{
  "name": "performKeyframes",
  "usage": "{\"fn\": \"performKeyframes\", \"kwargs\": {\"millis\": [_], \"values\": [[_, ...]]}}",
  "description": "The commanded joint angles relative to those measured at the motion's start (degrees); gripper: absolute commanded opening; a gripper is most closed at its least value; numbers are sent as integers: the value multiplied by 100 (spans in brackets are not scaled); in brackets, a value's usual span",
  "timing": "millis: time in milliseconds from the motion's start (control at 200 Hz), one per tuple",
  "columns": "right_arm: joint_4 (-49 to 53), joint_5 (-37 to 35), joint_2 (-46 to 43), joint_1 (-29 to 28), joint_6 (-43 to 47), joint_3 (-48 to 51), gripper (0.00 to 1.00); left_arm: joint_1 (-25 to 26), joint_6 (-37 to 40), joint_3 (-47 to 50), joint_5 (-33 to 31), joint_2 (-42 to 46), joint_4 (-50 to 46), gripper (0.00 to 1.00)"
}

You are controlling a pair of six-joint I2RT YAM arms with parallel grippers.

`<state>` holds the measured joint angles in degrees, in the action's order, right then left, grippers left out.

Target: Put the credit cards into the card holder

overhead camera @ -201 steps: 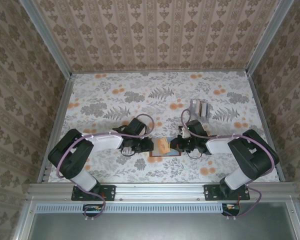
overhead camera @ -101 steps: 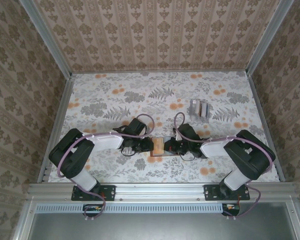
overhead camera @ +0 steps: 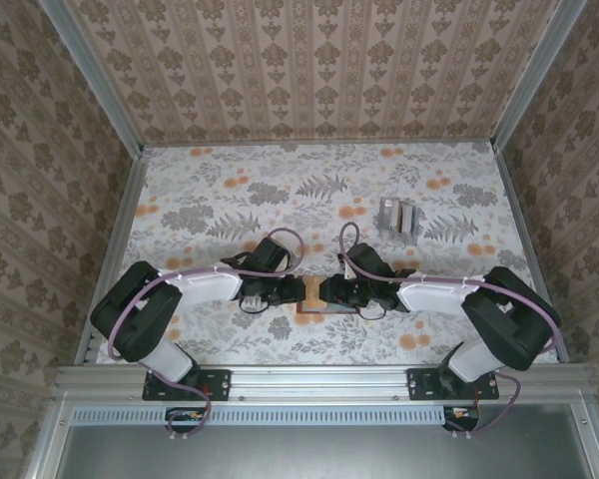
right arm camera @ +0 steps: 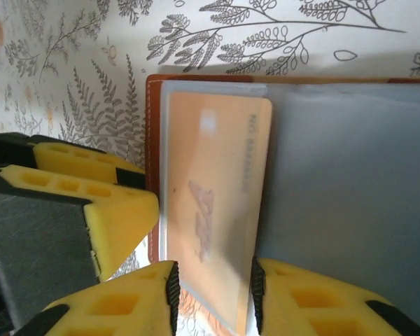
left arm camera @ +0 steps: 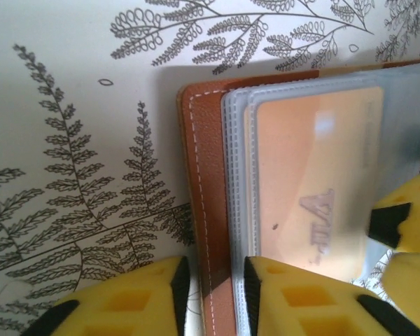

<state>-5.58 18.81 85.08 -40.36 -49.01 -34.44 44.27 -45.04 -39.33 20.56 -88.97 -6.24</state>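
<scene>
Near the front of the table (overhead camera: 220, 190), left gripper (left arm camera: 211, 280) is open at the edge of the card holder (left arm camera: 203, 175); right gripper (right arm camera: 211, 287) is open at a credit card (right arm camera: 217, 182) in its sleeve. If skewed, it could jam or buckle.

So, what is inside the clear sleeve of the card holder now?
An orange-looking card sits in the clear sleeve of the card holder, faint print showing through. Anything behind the card is covered, and the greyish pocket beside it is too cloudy to read.

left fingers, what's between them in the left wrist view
The stitched brown leather edge of the card holder lies between the left fingers; the left wrist view shows it.
</scene>
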Motion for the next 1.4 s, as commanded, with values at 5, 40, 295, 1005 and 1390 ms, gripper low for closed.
{"fn": "performKeyframes", "kwargs": {"millis": [5,40,295,1005,1390], "values": [[1499,-429,-349,-24,832,-374,42,53,-59,66,-150,244,-434,38],[1761,-577,-426,-22,981,-453,43,63,-55,62,-196,326,-509,40],[3241,-2042,-732,-194,1745,-1146,46,19,-139,356,-492,870,-758,49],[3678,-3049,-326,-356,2137,-1312,26,70,-4,-230,68,-435,-613,31],[1739,-665,-640,362,2106,-270,0,14,99,-281,508,33,-284,0]]}}
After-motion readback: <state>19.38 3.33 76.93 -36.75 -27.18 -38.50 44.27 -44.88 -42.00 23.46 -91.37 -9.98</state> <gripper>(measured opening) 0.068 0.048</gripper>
